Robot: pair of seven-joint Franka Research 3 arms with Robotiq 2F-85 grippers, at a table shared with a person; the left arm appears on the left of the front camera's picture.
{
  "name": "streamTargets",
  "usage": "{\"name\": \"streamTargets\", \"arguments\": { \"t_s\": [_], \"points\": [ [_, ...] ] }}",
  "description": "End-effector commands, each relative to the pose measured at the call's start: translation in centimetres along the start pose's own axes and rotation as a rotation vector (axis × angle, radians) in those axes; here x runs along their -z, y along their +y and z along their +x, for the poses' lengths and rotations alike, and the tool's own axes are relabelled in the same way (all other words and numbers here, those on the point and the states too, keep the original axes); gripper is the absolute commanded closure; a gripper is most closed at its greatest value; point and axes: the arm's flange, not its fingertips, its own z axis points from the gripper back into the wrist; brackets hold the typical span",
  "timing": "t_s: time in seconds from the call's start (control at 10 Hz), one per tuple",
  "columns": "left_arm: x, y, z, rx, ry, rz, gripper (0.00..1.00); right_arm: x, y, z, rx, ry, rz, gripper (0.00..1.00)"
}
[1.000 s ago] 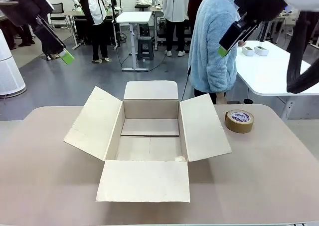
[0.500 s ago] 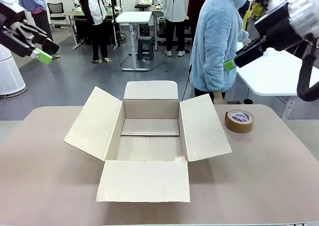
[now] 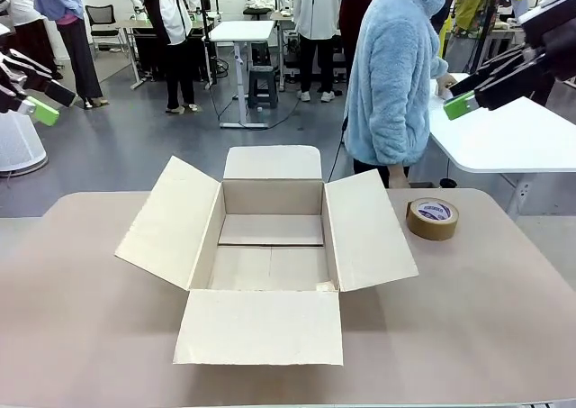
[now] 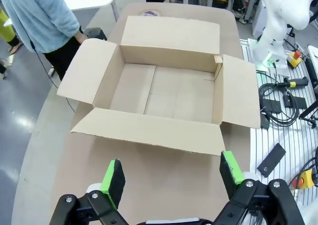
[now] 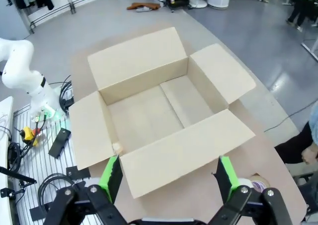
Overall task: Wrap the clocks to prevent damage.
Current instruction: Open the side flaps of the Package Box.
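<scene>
While both arms hang high above the tabletop (image 3: 90, 336), a brown cardboard box (image 3: 272, 196) stands at its middle with all four flaps folded outward. From the front, the near flap lies flat toward the robot, the side flaps slant up and outward, and the far flap stands behind the back wall. The box floor of plain cardboard panels is in full view. A small pale scrap (image 3: 324, 286) sits at the near right inner corner, and what it is cannot be told.

**Left claw** (image 3: 54, 104): at the left edge of the front view, well above and apart from the box. Its jaws are spread wide with nothing between them. In the left wrist view, the left claw (image 4: 171, 173) looks down on the box (image 4: 169, 58), with its green-padded fingers (image 4: 113, 175) set apart at the bottom edge.

**Right claw** (image 3: 456, 97): at the upper right of the front view, in front of a white table (image 3: 504, 138) beyond the tabletop. Its jaws are likewise spread and grip nothing. In the right wrist view, the right claw (image 5: 169, 171) frames the box (image 5: 144, 81) from above.

**Tape roll** (image 3: 432, 219): brown, lying flat on the tabletop just right of the box's right flap, apart from it. It also shows beyond the box in the left wrist view (image 4: 151, 13) and beside the right finger in the right wrist view (image 5: 256, 184).

**Person** (image 3: 391, 75): in a light blue fleece, standing at the far side and turned toward the white table.
</scene>
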Motion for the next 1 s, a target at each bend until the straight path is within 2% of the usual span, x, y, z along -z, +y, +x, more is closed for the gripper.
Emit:
{"name": "streamTargets", "arguments": {
  "t_s": [0.0,0.5,0.6,0.7,0.8,0.9],
  "points": [
    [0.2,0.1,0.2,-0.006,-0.005,-0.002,0.00,0.7,0.1,0.0,-0.010,0.006,0.030,0.00],
    [0.3,0.0,0.1,-0.005,0.011,0.003,0.00,0.6,0.5,0.1,0.005,0.016,0.014,0.00],
    [0.2,-0.8,0.4,0.035,0.020,0.011,0.60,0.3,1.1,0.0,-0.028,0.046,-0.005,0.60],
    [0.1,-1.2,0.4,0.040,0.020,0.010,0.60,0.2,1.6,0.2,-0.034,0.054,-0.025,0.60],
    [0.0,-1.1,0.6,0.045,0.023,0.001,1.00,0.2,1.8,0.3,-0.040,0.062,-0.029,1.00],
    [0.2,-1.2,0.7,0.045,0.028,-0.002,0.65,0.3,1.8,0.3,-0.043,0.068,-0.023,0.62]
  ]
}}
